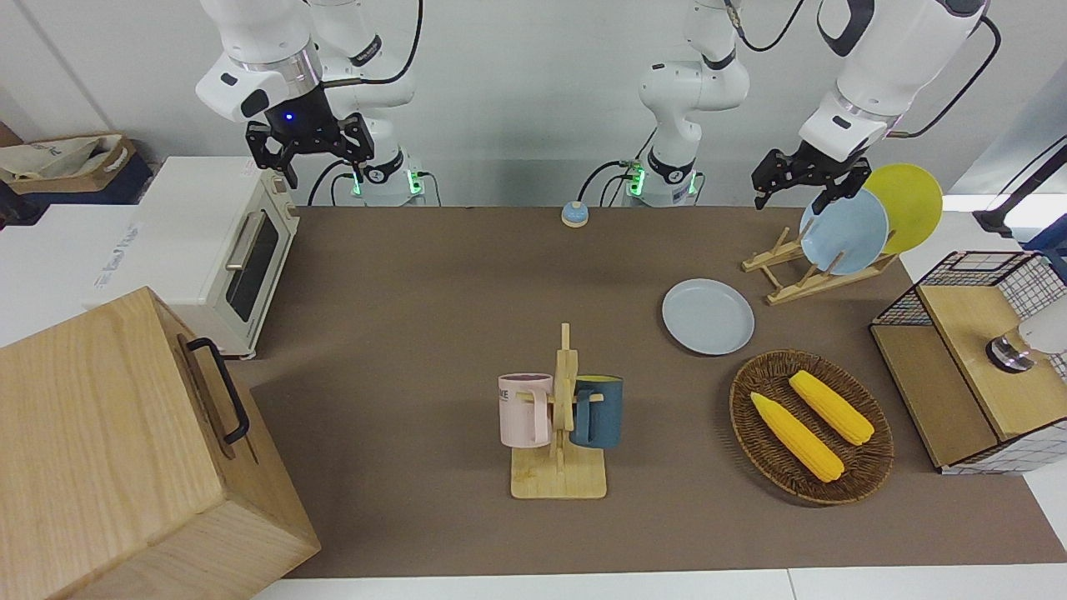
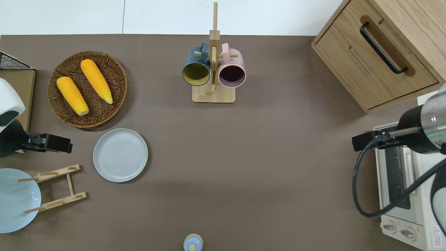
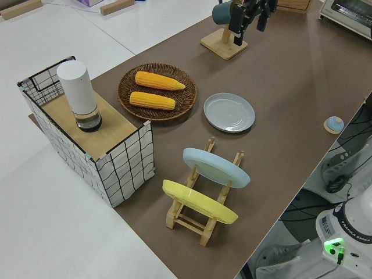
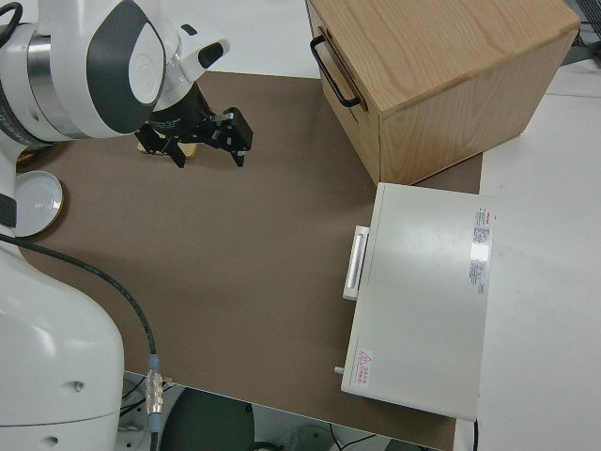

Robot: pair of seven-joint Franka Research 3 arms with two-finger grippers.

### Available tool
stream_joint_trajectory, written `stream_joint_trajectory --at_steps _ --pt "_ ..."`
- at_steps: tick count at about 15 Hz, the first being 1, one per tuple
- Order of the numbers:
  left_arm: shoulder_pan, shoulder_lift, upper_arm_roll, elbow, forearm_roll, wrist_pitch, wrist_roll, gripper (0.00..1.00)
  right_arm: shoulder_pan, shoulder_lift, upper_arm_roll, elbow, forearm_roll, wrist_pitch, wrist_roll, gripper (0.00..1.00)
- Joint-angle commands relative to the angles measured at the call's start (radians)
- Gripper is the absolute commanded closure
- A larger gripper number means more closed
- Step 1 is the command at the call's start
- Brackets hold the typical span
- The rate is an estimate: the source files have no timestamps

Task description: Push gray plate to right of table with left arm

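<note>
The gray plate (image 1: 708, 317) (image 2: 120, 155) (image 3: 229, 112) lies flat on the brown table (image 1: 417, 292), toward the left arm's end, between a wicker basket and a wooden dish rack. My left gripper (image 1: 796, 196) (image 2: 52, 144) (image 3: 249, 20) hangs open and empty in the air. It is over the table next to the dish rack, toward the left arm's end from the plate, and touches nothing. The right arm is parked, its gripper (image 1: 321, 162) (image 4: 208, 152) open and empty.
A wicker basket (image 1: 742, 392) holds two corn cobs. The dish rack (image 1: 800, 279) carries a sky-blue plate (image 1: 844, 231) and a yellow plate (image 1: 913, 204). A mug rack (image 1: 560, 417) stands mid-table; a wire crate (image 1: 967, 367), toaster oven (image 1: 217, 250), wooden cabinet (image 1: 125, 450) and small bell (image 1: 574, 214) line the edges.
</note>
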Motion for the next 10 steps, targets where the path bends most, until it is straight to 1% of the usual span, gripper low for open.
stream_joint_trajectory --at_steps 1,10 --pt "-0.001 -0.004 0.004 -0.007 0.0 -0.008 0.001 0.0 -0.02 -0.006 0.015 0.004 0.01 -0.014 0.0 0.017" --pt "0.001 -0.005 0.004 -0.012 0.0 -0.015 0.001 0.0 -0.02 -0.006 0.015 0.004 0.01 -0.014 0.0 0.017"
